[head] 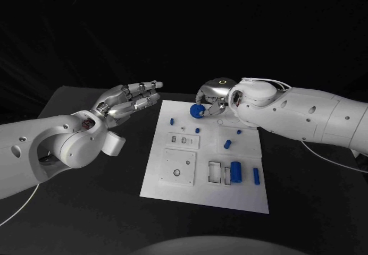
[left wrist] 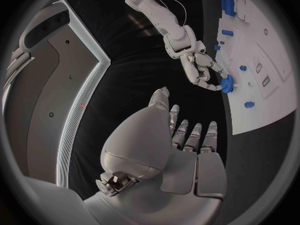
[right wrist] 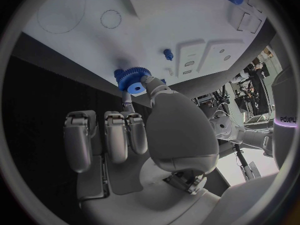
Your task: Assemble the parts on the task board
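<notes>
1. Blue gear (head: 197, 111) sits at upper centre of the head view, over the far end of the white task board (head: 173, 191). Pinched by the right hand (head: 213, 99). In the right wrist view the gear (right wrist: 132, 82) shows its toothed rim and centre hole facing the camera, thumb and index fingertips against it; other fingers (right wrist: 116, 135) lie curled below, off the gear.
2. Gear is round, no long axis. Its flat face points roughly toward the head camera.
3. Left hand (head: 130, 99) is upper left of centre, just off the board's far-left corner. Fingers straight and slightly spread, holds nothing. Left wrist view shows the same: palm (left wrist: 169, 155) bare, fingers extended.
4. Blue cylinder (head: 236, 172) lies at lower right of the board, long axis running top to bottom of the frame. Thin blue bar (head: 256, 176) just beside it to the right, same direction.
5. Small blue pegs: one at (head: 227, 143) mid-board, one at (head: 173, 121) nr far-left edge.
</notes>
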Motion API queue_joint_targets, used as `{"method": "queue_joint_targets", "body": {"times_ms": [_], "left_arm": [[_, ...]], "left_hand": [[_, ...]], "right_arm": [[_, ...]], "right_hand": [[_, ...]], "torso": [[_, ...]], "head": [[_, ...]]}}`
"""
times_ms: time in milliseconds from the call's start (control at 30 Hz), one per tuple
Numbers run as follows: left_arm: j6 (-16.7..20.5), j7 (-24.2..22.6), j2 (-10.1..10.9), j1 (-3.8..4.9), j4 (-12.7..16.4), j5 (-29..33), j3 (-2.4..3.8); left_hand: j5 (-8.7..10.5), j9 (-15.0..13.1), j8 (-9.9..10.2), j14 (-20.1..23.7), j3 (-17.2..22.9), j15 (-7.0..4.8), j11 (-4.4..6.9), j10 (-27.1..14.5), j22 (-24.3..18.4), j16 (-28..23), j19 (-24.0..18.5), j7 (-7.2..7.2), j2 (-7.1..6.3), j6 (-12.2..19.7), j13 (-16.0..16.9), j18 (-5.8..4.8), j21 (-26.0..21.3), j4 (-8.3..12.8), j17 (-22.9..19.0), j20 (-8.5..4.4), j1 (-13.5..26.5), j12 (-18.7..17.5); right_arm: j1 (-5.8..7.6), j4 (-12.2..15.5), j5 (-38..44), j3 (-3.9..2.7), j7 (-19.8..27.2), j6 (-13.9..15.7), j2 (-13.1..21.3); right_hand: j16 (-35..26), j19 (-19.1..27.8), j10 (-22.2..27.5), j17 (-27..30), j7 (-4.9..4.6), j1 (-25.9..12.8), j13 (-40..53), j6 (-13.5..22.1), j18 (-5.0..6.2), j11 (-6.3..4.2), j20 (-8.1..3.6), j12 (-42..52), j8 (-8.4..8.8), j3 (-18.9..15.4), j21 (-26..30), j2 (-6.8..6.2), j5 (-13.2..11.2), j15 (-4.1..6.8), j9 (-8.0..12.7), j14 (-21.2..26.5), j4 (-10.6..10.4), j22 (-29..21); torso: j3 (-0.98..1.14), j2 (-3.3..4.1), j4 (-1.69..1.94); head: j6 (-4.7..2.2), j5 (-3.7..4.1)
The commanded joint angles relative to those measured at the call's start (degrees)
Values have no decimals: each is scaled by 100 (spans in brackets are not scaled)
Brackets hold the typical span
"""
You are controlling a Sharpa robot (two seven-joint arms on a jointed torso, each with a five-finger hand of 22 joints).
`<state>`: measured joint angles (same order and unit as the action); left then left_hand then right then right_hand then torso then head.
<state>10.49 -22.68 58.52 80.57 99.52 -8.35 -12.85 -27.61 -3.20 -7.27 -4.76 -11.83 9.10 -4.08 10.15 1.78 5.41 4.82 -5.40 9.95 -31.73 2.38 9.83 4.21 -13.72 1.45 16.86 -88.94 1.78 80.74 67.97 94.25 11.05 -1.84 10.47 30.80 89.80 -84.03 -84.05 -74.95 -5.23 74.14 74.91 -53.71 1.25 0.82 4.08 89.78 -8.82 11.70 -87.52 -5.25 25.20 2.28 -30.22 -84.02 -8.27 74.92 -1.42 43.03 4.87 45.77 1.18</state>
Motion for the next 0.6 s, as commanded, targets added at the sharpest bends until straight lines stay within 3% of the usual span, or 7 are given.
{"method": "queue_joint_targets", "body": {"times_ms": [33, 200, 433, 600], "left_arm": [[-94, 1, -15, 2, 15, -27, 5], [-100, 6, -17, 2, 21, -27, 5], [-97, 12, -12, 2, 21, -28, 5], [-101, 18, -14, 2, 20, -28, 5]], "left_hand": [[-34, -6, -29, -28, 6, -6, 1, 56, 5, 38, 34, -18, 10, 1, 7, 29, 26, 27, 8, -10, -58, 19], [-34, -6, -29, -28, 6, -6, 1, 56, 5, 38, 34, -18, 10, 1, 7, 29, 26, 27, 8, -10, -58, 19], [-38, -8, -34, -33, 6, 1, 1, 65, 5, 42, 37, -20, 7, -14, 10, 28, 27, 32, 9, -10, -62, 20], [-41, -9, -36, -35, 6, 3, 1, 67, 6, 43, 40, -22, 4, -17, 10, 27, 29, 35, 9, -9, -65, 19]], "right_arm": [[-15, -87, 3, -2, 67, -191, -77], [-48, -163, -3, -2, 79, -228, -160], [-87, -214, -6, -2, 77, -333, -219], [-113, -253, -15, -2, 75, -416, -242]], "right_hand": [[20, -347, -595, -1505, 56, 24, 1509, -63, -41, 8, -24, 22, 32, 37, 26, 8, -3, 28, 3, -598, 8, 1396], [20, -339, -595, -1505, 52, 25, 1509, -54, -38, 11, -21, 22, 43, 43, 35, 10, -8, 24, 6, -598, 10, 1392], [20, -302, -595, -1505, 32, 24, 1509, 5, -26, 24, -8, 22, 110, 66, 74, 7, -24, 9, 30, -598, 23, 1376], [20, -267, -595, -1505, -8, -13, 1509, 201, -16, 38, 26, 22, 321, 114, 111, -13, -94, -19, 146, -598, 29, 1362]], "torso": [[1, -2, -9], [10, -1, -3], [5, -4, -13], [3, -4, -16]], "head": [[12, -12], [16, -18], [20, -25], [16, -25]]}}
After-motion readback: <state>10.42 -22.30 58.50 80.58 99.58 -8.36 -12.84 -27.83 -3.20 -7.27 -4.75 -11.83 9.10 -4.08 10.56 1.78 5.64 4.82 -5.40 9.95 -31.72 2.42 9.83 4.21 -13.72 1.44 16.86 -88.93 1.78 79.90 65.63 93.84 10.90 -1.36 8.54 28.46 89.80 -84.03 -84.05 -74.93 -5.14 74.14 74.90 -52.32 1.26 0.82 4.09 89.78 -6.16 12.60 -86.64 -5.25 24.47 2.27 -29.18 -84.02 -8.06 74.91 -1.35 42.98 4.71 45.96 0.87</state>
